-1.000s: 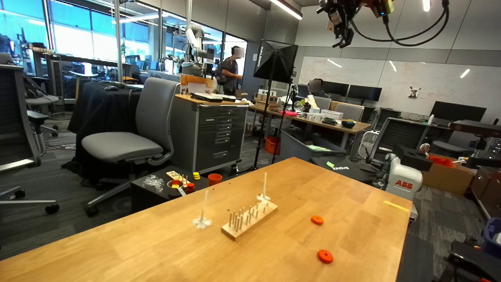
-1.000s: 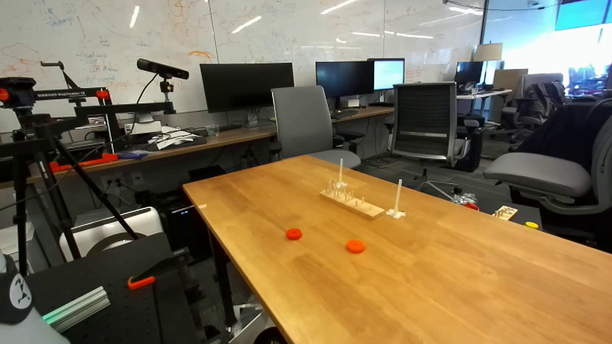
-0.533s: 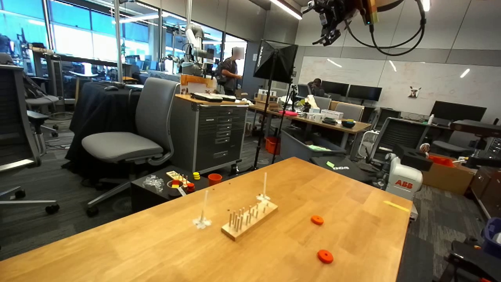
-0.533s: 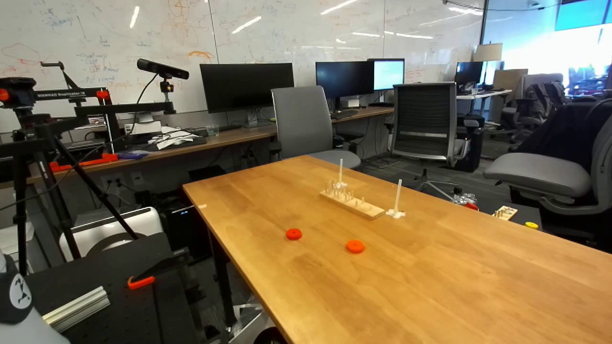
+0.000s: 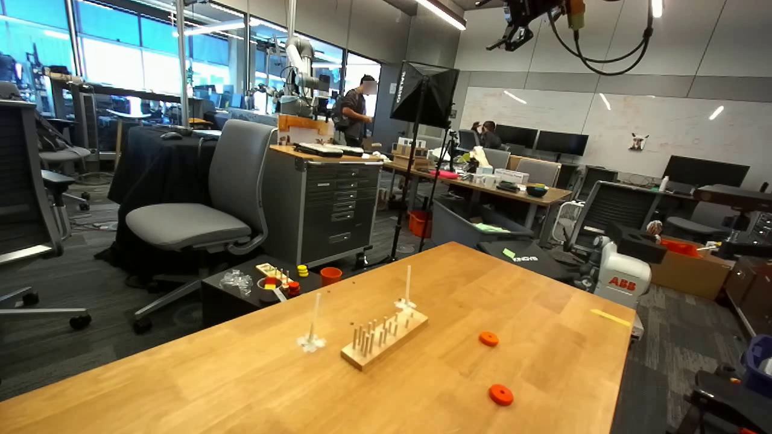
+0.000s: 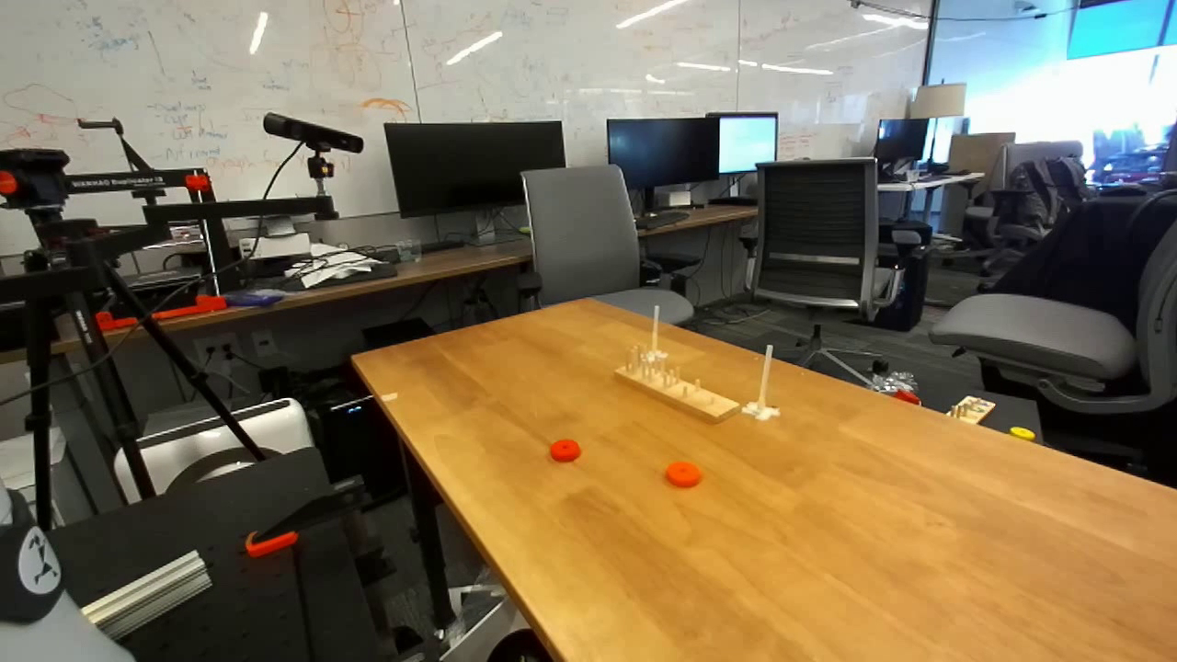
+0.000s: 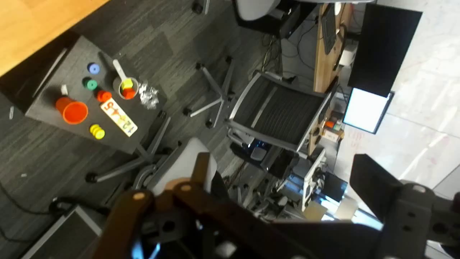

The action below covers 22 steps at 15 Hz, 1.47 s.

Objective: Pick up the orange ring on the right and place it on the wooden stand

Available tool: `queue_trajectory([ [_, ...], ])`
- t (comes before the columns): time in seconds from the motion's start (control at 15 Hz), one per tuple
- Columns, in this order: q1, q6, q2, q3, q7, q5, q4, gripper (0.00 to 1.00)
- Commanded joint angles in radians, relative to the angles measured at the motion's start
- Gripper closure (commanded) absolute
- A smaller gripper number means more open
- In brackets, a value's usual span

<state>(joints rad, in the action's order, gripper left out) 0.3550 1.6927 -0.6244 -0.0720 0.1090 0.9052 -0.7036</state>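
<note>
Two small flat orange rings lie apart on the wooden table. In both exterior views I see the more orange ring [image 5: 489, 339] [image 6: 683, 474] and the redder ring [image 5: 501, 395] [image 6: 565, 450]. The pale wooden stand [image 5: 386, 337] [image 6: 685, 393] with several upright pegs stands on the table, also in both exterior views. No ring is on its pegs. My gripper [image 5: 502, 47] is high above the table at the top of an exterior view. In the wrist view my gripper [image 7: 282, 162] is open and empty, facing the room. The stand and both rings are out of the wrist view.
Two thin clear pegs [image 5: 313, 319] [image 5: 408, 286] stand taped to the table beside the stand. A dark low box [image 7: 82, 104] by the table edge [image 7: 46, 39] bears an orange cup [image 7: 73, 111] and small coloured pieces. A light stand [image 5: 422, 96] rises behind.
In an exterior view my gripper has moved left, then up, and has tilted, with its cables swinging along. The rings and the stand have not moved.
</note>
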Motion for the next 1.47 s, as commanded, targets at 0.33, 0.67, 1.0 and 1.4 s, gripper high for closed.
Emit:
queue_trajectory([
  [0.33,-0.052,0.227,-0.013,-0.088,-0.159,-0.215,0.025,0.00],
  [0.67,-0.112,0.121,0.025,-0.164,-0.149,-0.459,-0.032,0.00],
  [1.0,-0.139,-0.134,0.032,-0.146,-0.203,-0.577,-0.036,0.00],
  [1.4,-0.159,-0.322,-0.004,-0.141,-0.249,-0.593,-0.012,0.00],
])
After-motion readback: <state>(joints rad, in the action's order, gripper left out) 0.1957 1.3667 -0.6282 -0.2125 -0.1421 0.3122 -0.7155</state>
